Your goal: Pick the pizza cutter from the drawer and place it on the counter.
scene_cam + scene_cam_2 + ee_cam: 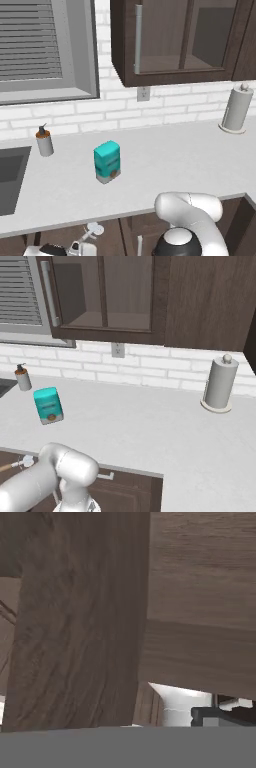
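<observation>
The pizza cutter (93,230) lies in the open dark wood drawer (57,234) just below the counter's front edge, its whitish wheel toward the counter. From the right base view the pizza cutter (23,462) shows its wheel and tan handle at the left edge, inside the drawer (11,455). The light grey counter (165,165) spreads above it. My gripper (67,248) is low at the bottom edge, just left of and below the cutter, closed on its handle and holding it. The hand view looks closely at dark wood panels.
A teal carton (107,161) stands mid-counter, a grey soap dispenser (44,141) beside the sink (10,175) at left, and a paper towel holder (236,110) at the back right. A glass-fronted wall cabinet (175,40) hangs above. My arm's elbow (187,210) overhangs the counter edge.
</observation>
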You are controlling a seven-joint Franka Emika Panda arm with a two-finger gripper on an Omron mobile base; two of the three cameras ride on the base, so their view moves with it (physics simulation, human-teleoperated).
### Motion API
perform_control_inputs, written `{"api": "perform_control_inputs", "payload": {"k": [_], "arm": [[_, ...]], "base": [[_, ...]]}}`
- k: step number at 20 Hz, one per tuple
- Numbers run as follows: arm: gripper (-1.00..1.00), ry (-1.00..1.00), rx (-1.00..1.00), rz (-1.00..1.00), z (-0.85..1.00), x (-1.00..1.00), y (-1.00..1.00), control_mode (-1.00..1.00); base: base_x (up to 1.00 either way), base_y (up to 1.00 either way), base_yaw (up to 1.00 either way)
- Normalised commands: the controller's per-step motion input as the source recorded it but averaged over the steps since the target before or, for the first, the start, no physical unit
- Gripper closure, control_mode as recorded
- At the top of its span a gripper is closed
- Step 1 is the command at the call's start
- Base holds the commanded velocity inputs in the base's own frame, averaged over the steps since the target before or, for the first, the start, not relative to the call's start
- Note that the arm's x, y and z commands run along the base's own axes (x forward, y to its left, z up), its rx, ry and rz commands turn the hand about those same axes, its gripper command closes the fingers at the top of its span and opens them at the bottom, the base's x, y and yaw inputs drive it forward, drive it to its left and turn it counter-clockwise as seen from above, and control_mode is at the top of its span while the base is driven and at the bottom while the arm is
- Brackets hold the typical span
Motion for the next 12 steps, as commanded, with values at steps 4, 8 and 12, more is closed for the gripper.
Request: {"api": "perform_control_inputs", "payload": {"k": [4, 8, 12], "arm": [[-1.0, 0.24, -0.17, 0.14, -0.52, 0.0, 0.0, -1.0], [-1.0, 0.26, -0.2, 0.18, -0.47, -0.07, 0.0, -1.0], [-1.0, 0.34, -0.24, 0.24, -0.44, -0.58, -0.01, -1.0]], "base": [[0.0, 0.0, 0.0], [0.0, 0.0, 0.0], [0.0, 0.0, 0.0]]}}
